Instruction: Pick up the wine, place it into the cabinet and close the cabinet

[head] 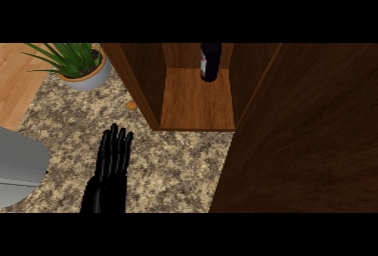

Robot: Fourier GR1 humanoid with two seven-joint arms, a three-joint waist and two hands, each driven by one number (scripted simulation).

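1. Nearest, the robot's left hand (112, 160) comes up from the lower edge on its black forearm. The hand is released: its fingers are straight and close together, pointing away from the robot, and it holds nothing.
2. The hand is over a speckled beige-and-brown stone counter (177, 165), which fills the middle of the view.
3. To the hand's left, at the view's edge, lies a smooth light grey rounded object (18, 167). It is cut off by the frame, so what it is cannot be told.
4. To the hand's right, a broad dark brown wooden panel (310, 140) covers the whole right side of the view. It appears to be the cabinet's door, swung out towards the robot.
5. Beyond the fingertips stands the dark brown wooden cabinet (140, 75), its front uncovered. The lighter brown wooden floor (196, 107) inside it is in plain sight.
6. Just beside the cabinet's left wall, on the counter, sits a small round orange thing (131, 105) (too small to identify).
7. The task's thing, a dark, slender wine bottle (210, 62), stands upright inside the cabinet at the back of that floor, well apart from the hand. Its top is cut off by the view's upper edge.
8. Farthest left, a green spiky-leaved plant (74, 55) grows in a round pale grey pot (90, 79) on the counter, near a pale orange wooden surface (18, 80).
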